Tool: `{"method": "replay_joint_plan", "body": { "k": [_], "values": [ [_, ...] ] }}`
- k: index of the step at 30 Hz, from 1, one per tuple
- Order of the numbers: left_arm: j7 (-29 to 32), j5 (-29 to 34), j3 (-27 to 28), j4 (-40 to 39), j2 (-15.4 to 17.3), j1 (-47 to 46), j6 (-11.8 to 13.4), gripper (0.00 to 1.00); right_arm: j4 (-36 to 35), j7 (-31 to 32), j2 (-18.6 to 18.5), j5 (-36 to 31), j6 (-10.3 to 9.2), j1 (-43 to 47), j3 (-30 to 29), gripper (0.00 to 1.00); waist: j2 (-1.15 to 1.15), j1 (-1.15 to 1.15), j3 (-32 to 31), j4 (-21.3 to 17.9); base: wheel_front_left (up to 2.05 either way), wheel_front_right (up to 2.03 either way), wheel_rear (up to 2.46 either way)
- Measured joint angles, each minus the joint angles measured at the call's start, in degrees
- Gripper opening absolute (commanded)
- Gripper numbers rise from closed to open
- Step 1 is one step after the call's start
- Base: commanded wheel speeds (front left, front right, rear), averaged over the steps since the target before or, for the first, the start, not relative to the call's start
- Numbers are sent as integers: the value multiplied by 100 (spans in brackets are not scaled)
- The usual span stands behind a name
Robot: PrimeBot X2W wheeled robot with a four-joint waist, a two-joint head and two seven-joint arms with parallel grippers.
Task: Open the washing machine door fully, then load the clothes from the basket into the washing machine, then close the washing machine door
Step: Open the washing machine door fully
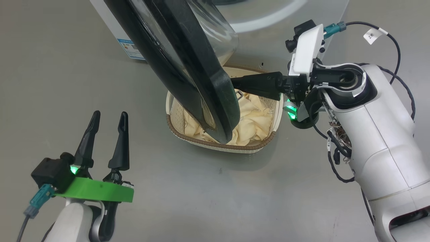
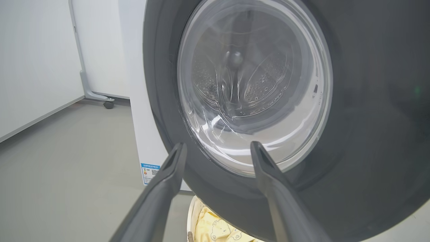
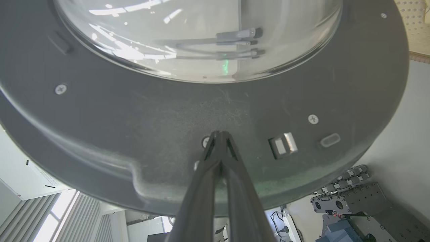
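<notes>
The washing machine door [image 1: 188, 67], with its black rim and clear glass bulge, stands partly swung out over the basket [image 1: 218, 145]. Pale yellow clothes [image 1: 255, 116] fill the basket on the floor in front of the white washing machine [image 1: 268, 43]. My right gripper [image 1: 237, 84] is shut, its tips touching the door's inner side. In the right wrist view that gripper [image 3: 220, 135] presses the dark inner rim [image 3: 117, 127] beside the latch [image 3: 284, 144]. My left gripper [image 1: 108, 122] hangs open at the lower left, apart from everything. In the left wrist view that gripper [image 2: 218, 147] faces the door's glass [image 2: 252, 84].
Grey floor [image 1: 235, 201] surrounds the basket. A blue label [image 2: 150, 173] sits low on the machine's front. A white panel on a caster [image 2: 108, 104] stands by the wall to the left. Metal equipment [image 3: 346, 198] lies beyond the door's edge in the right wrist view.
</notes>
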Motion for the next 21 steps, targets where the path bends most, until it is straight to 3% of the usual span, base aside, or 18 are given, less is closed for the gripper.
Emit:
{"method": "replay_joint_plan", "body": {
  "k": [7,21],
  "values": [
    [0,9,-60,51,24,61,-1,100,-304,-339,-1,656,0,284,521,0,0,0,-132,24,0,0,0],
    [0,42,-144,90,34,86,-1,100,-632,-1341,-25,1295,10,437,1388,0,0,0,-193,206,0,0,0]
  ]
}}
